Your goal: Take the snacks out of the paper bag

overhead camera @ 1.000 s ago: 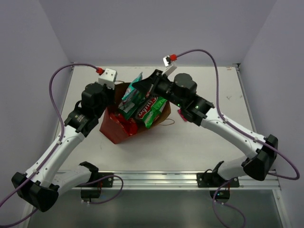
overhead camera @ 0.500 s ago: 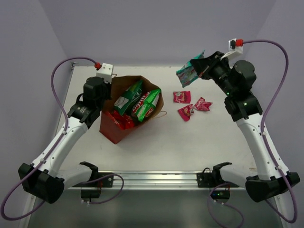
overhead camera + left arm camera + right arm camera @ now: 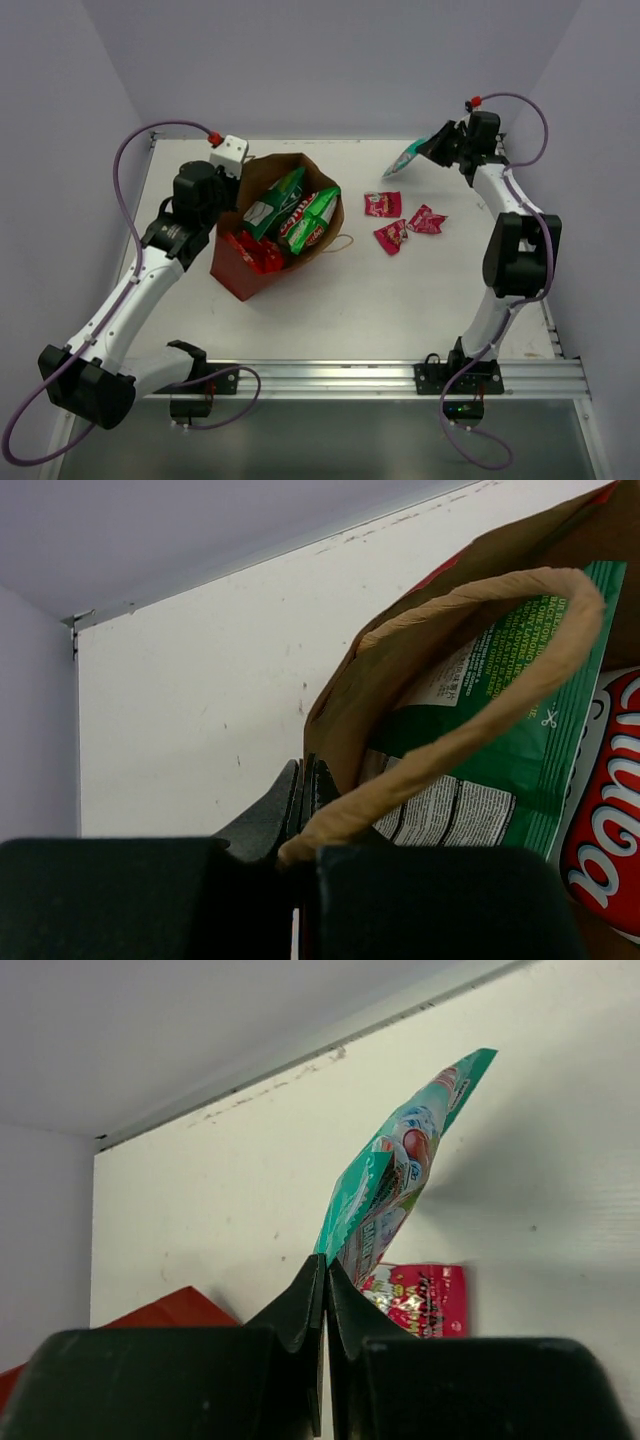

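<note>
Right end effector (image 3: pixel 322 1278) is pinching the teal packet (image 3: pixel 398 1175) over the desk (image 3: pixel 350 320), beside pink packets (image 3: pixel 383 204). Left end effector (image 3: pixel 303 798) is clamping the handle (image 3: pixel 480 725) of the paper bag (image 3: pixel 238 268). Next, likely: dropping it, then fetching the bagged green packets (image 3: pixel 300 215).

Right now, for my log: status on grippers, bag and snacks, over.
Left gripper shut on bag rim. Right gripper shut on teal packet, aloft. Three pink packets out; green packets in bag. Nothing in the way.

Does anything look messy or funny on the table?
The paper bag is tipped over at a slant instead of standing straight, with snacks lying inside its mouth. Three pink packets lie scattered on the table to its right. Nothing looks torn.
</note>
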You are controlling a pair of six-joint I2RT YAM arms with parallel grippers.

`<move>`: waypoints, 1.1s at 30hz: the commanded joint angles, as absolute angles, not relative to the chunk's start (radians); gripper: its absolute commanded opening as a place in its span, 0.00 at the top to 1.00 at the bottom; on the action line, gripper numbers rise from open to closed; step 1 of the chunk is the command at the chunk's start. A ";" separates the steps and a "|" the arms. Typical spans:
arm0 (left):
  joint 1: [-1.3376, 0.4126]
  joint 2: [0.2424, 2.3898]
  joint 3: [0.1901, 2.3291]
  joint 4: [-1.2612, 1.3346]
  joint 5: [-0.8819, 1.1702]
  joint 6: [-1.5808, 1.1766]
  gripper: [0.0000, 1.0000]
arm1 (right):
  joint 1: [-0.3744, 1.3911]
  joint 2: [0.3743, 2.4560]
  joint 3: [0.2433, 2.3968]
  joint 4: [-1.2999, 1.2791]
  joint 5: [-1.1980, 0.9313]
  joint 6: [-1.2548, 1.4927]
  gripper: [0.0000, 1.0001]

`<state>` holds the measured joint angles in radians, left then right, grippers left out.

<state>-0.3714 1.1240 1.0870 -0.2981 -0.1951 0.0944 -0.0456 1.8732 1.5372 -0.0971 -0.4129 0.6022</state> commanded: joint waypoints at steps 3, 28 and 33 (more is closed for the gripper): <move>-0.367 1.063 1.101 -0.150 -0.051 0.169 1.00 | -0.130 1.816 1.466 -0.021 -0.417 0.641 0.97; -0.382 1.032 1.100 -0.189 0.120 0.258 1.00 | 0.917 1.432 1.315 -0.219 -0.164 0.247 0.10; -0.383 1.014 1.085 -0.193 0.127 0.275 1.00 | 1.074 1.571 1.316 -0.193 -0.138 0.275 0.12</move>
<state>-0.3744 1.0630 1.0668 -0.2985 0.0868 0.2348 1.0183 1.5555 1.3045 -0.2192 -0.1951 0.2981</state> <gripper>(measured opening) 0.031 0.883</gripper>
